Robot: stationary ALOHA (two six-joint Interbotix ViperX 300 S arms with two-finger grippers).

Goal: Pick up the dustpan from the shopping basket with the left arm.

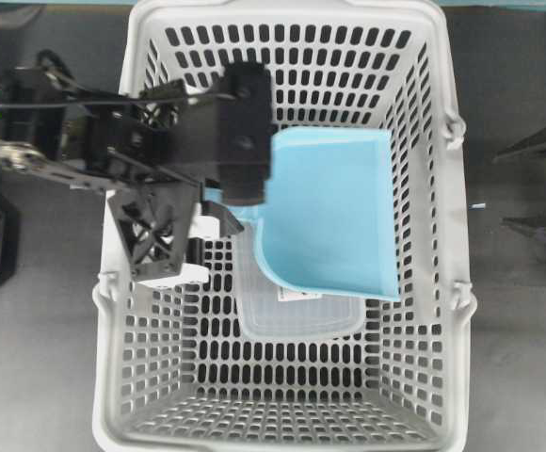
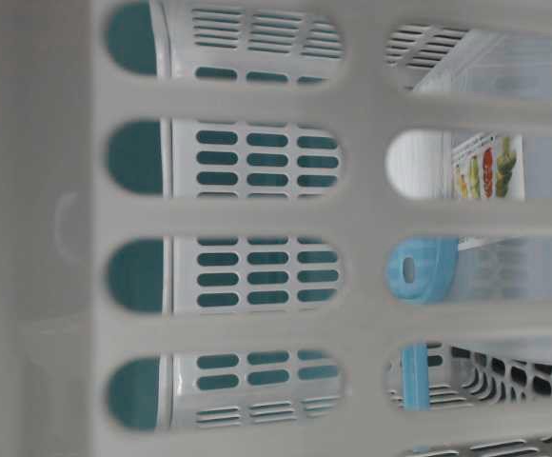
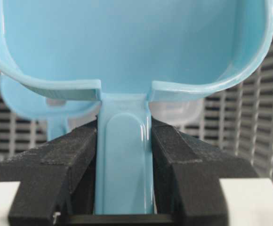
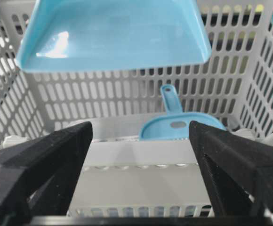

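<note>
Fingers of the black angular left gripper (image 3: pixel 124 188) were clamped on the short thin handle of the light-blue plastic dustpan (image 1: pixel 334 212), one black pad (image 3: pixel 61 162) pressed to each side of the handle in the left wrist view. From overhead the wide flat scoop hung inside the large light-grey slotted plastic shopping basket (image 1: pixel 442 235), toward its right wall, raised off the floor and overlapping the top edge of a clear plastic container (image 1: pixel 301 315) lying below it. The right wrist view showed the scoop's inner side high in the picture, and beneath it a second light-blue piece with a hang hole (image 4: pixel 179 123) (what it was could not be told) resting by the container. The right gripper (image 4: pixel 141 155) stood with its black fingers wide apart, holding nothing.
</note>
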